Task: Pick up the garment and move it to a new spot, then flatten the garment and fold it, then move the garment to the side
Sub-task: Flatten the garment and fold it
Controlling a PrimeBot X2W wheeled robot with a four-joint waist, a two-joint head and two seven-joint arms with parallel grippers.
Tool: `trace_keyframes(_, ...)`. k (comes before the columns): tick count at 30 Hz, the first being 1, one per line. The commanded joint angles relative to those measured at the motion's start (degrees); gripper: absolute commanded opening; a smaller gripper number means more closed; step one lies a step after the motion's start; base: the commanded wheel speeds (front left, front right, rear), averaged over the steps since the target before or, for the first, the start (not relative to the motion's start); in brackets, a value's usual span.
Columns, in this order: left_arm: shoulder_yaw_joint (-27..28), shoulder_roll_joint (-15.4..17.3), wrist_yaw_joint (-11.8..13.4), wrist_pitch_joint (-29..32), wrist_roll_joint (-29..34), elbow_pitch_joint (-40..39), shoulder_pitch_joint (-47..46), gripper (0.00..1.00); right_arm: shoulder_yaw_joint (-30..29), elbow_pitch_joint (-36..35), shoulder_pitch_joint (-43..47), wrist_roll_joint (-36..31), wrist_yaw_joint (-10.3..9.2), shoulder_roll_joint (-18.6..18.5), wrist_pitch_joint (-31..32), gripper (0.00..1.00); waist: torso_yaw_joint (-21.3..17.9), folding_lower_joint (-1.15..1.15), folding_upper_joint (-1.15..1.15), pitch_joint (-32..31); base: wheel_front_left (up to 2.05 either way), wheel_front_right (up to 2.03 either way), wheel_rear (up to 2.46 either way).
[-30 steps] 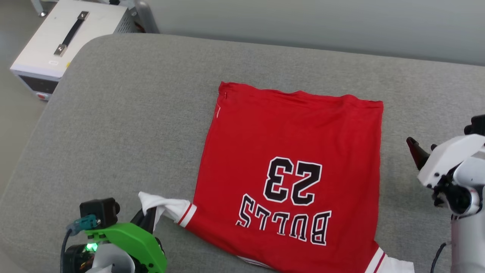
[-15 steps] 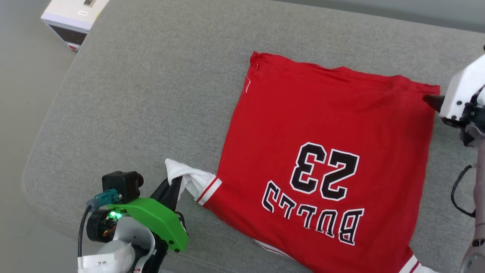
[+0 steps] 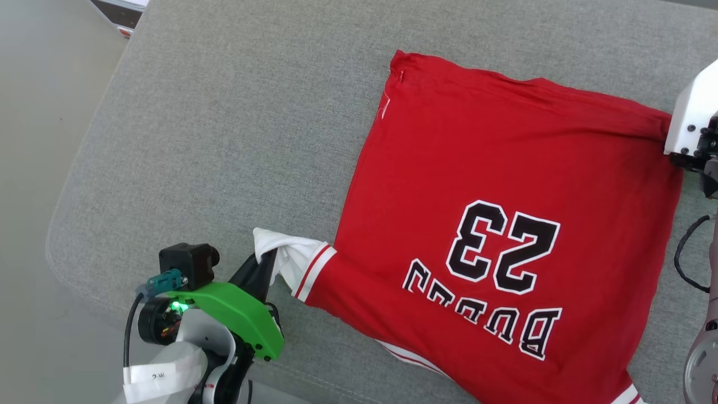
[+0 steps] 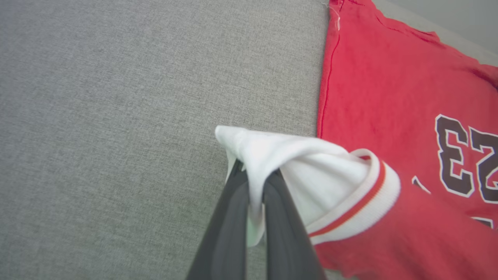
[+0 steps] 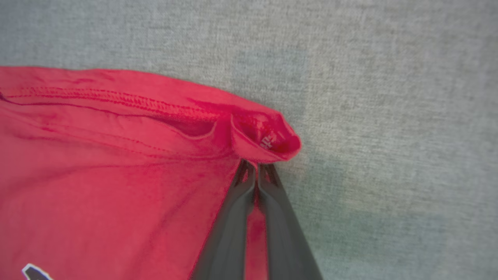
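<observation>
The garment (image 3: 505,185), a red jersey T-shirt with a black "BULLS 23" print, lies spread flat on the grey cushion (image 3: 235,129). My left gripper (image 3: 263,269), on the green wrist, is shut on the white sleeve (image 4: 280,159) at the garment's near left corner, the cloth pinched and bunched between its dark fingers (image 4: 229,217). At the far right corner, the right gripper (image 5: 255,171) is shut on the red hem (image 5: 268,142), which puckers up above its fingertips. In the head view its white wrist (image 3: 693,118) hides the fingers.
The cushion's rounded left edge (image 3: 78,185) drops to the floor. A white box's corner (image 3: 120,11) sits on the floor at the top left. Bare grey fabric stretches left of the garment. A black cable (image 3: 687,258) hangs by the right arm.
My right gripper moved down to the garment's far right corner and shut on the hem. The head camera tilted, shifting the whole picture. My left gripper kept its hold on the sleeve.
</observation>
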Motion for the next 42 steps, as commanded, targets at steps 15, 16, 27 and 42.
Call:
trace_keyframes(15, 1.7, 3.7, 3.3, 0.0, -1.9, 1.6, 6.5, 0.00, 1.7, -6.0, 12.9, 7.3, -0.05, -2.4, -9.3, 0.00, -6.5, -0.01, 0.00, -10.0, 0.00, 0.00, 0.00)
trace_keyframes(16, 1.9, 4.1, 3.9, 0.1, -2.0, 1.2, 7.1, 0.00, 1.6, -7.4, 14.8, 8.4, -0.05, -2.4, -9.9, 0.00, -7.2, -0.01, 0.00, -10.7, 0.00, 0.00, 0.00)
trace_keyframes(27, 2.9, 7.8, 8.6, 2.7, -3.1, -1.1, 13.5, 0.00, -3.6, -27.5, 40.1, 15.0, -0.05, 2.8, -11.5, 0.00, -13.7, -0.01, 0.00, -17.5, 0.00, 0.00, 0.00)
trace_keyframes(42, 2.9, 9.5, 11.6, 5.0, -4.4, -3.0, 17.7, 0.00, -7.0, -38.0, 63.9, 22.7, -0.05, 6.7, -9.4, 0.00, -18.0, -0.01, 0.00, -21.3, 0.00, 0.00, 0.00)
